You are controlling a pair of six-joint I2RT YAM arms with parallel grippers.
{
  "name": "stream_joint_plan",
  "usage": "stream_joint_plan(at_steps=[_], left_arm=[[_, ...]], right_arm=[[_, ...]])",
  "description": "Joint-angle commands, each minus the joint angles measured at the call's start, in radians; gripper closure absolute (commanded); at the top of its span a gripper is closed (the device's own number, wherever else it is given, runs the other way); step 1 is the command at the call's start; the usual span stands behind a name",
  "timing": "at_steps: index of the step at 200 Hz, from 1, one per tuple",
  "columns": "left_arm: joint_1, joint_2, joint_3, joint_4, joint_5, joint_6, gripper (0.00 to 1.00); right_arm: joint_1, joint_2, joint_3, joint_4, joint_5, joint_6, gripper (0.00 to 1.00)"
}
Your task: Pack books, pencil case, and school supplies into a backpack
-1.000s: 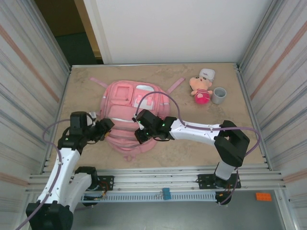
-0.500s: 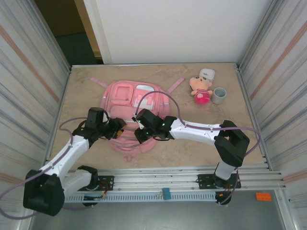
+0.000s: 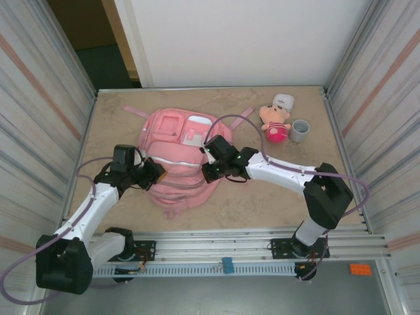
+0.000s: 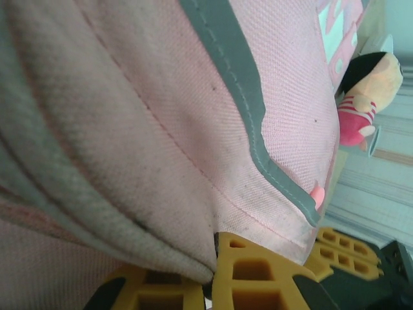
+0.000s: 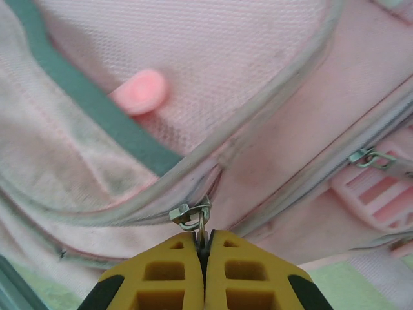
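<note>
The pink backpack (image 3: 180,141) lies flat on the table, left of centre. My left gripper (image 3: 159,173) is at its lower left edge; in the left wrist view the yellow fingers (image 4: 255,274) are shut on a fold of the backpack's fabric (image 4: 161,129) beside a grey trim. My right gripper (image 3: 206,175) is at the pack's lower right. In the right wrist view this gripper (image 5: 202,253) is shut on the metal zipper pull (image 5: 202,227) of a grey-edged zip on the backpack (image 5: 226,58). The books, pencil case and school supplies are out of view.
A pink plush doll (image 3: 274,123) and a small grey cup (image 3: 300,130) stand at the back right. The pack's pink straps (image 3: 239,118) trail toward the back. Metal walls close in the table on the left and right.
My left gripper has moved right onto the backpack's edge and shut on the fabric. My right gripper, still shut, has drawn the zipper pull to the right and a little away.
</note>
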Motion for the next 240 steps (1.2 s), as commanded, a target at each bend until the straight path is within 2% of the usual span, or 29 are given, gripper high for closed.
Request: stream_joint_plan(at_steps=[1, 51, 73, 94, 96, 103, 110, 116, 121, 129, 138, 154, 158, 160, 162, 184, 194, 200, 205, 240], left_arm=[[0.025, -0.005, 0.016, -0.073, -0.021, 0.072, 1.0], [0.006, 0.029, 0.036, -0.086, 0.066, 0.129, 1.0], [-0.006, 0.024, 0.021, -0.094, 0.067, 0.13, 1.0], [-0.019, 0.016, 0.03, -0.074, 0.047, 0.129, 1.0], [-0.019, 0.016, 0.033, -0.071, 0.044, 0.129, 0.97], [-0.019, 0.016, 0.042, -0.059, 0.037, 0.128, 0.81], [-0.019, 0.016, 0.055, -0.049, 0.032, 0.133, 0.65], [-0.017, 0.017, 0.071, -0.053, 0.023, 0.146, 0.56], [-0.013, 0.019, 0.093, -0.061, 0.012, 0.162, 0.48], [-0.003, 0.022, 0.127, -0.084, -0.009, 0.199, 0.4], [0.02, 0.025, 0.163, -0.108, -0.032, 0.243, 0.34], [0.076, 0.02, 0.216, -0.121, -0.076, 0.332, 0.24], [0.09, 0.017, 0.23, -0.123, -0.096, 0.354, 0.21], [0.096, 0.013, 0.236, -0.125, -0.106, 0.367, 0.2], [0.101, 0.012, 0.242, -0.125, -0.12, 0.377, 0.18], [0.119, -0.036, 0.272, -0.082, -0.345, 0.532, 0.11], [0.117, -0.069, 0.249, -0.016, -0.449, 0.603, 0.09], [0.117, -0.092, 0.223, 0.034, -0.507, 0.636, 0.02], [0.117, -0.112, 0.204, 0.077, -0.549, 0.663, 0.01], [0.116, -0.203, -0.006, 0.364, -0.729, 0.841, 0.01]], right_arm=[[-0.054, -0.005, 0.021, -0.105, 0.132, -0.031, 1.0], [-0.136, 0.072, 0.085, -0.041, 0.195, 0.002, 1.0], [-0.192, 0.094, 0.107, -0.022, 0.151, 0.015, 1.0], [-0.196, 0.081, 0.097, -0.006, 0.13, -0.017, 1.0], [-0.197, 0.078, 0.095, -0.006, 0.131, -0.02, 1.0], [-0.2, 0.067, 0.088, -0.006, 0.132, -0.03, 0.91], [-0.208, 0.053, 0.078, -0.007, 0.121, -0.047, 0.77], [-0.218, 0.038, 0.073, -0.013, 0.114, -0.06, 0.65], [-0.226, 0.025, 0.069, -0.02, 0.108, -0.068, 0.59], [-0.246, -0.001, 0.063, -0.037, 0.098, -0.077, 0.55], [-0.273, -0.036, 0.049, -0.046, 0.091, -0.088, 0.45], [-0.332, -0.115, 0.018, -0.051, 0.08, -0.109, 0.2], [-0.347, -0.138, 0.007, -0.048, 0.079, -0.113, 0.11], [-0.356, -0.148, 0.004, -0.047, 0.079, -0.115, 0.03], [-0.366, -0.16, -0.003, -0.044, 0.08, -0.118, 0.0], [-0.462, -0.295, -0.085, 0.006, 0.112, -0.151, 0.01], [-0.51, -0.357, -0.134, 0.049, 0.138, -0.164, 0.01], [-0.544, -0.392, -0.169, 0.08, 0.151, -0.169, 0.01], [-0.575, -0.42, -0.197, 0.107, 0.157, -0.172, 0.01], [-0.779, -0.565, -0.425, 0.329, 0.104, -0.221, 0.01]])
